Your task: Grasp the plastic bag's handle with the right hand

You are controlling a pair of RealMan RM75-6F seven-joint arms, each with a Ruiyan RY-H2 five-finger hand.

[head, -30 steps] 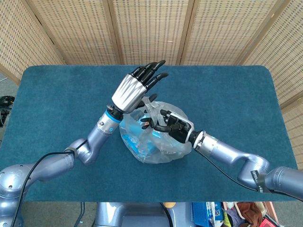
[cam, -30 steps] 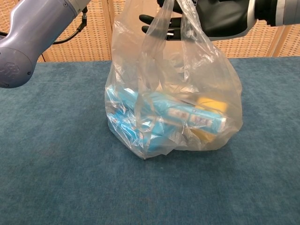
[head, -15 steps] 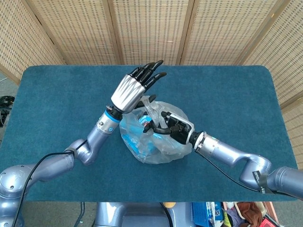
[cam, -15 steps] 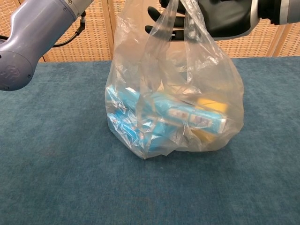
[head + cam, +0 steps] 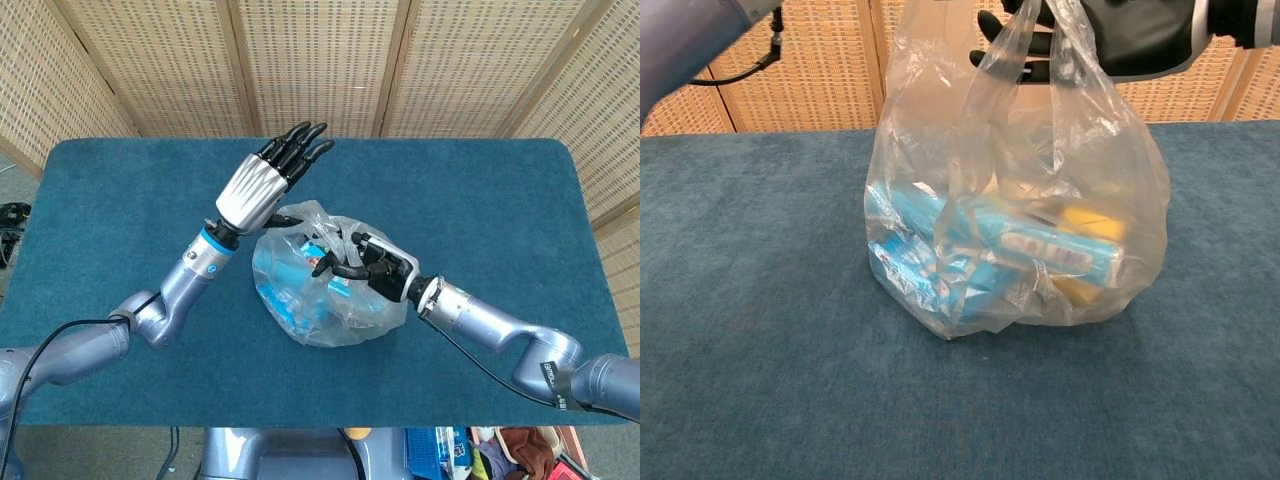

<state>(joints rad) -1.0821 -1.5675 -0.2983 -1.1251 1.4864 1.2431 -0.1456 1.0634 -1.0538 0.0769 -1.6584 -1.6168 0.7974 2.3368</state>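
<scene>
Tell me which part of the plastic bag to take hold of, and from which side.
Grip the handle loop standing up at the top of the plastic bag, coming in from the robot's right, where the right hand is already at it. The loops rise clear of the boxes weighing down the bottom, so fingers can probably hook through.

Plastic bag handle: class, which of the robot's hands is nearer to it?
Right. The right hand has its fingers at the plastic bag's handle; the left hand is raised, open, up and left of it.
</scene>
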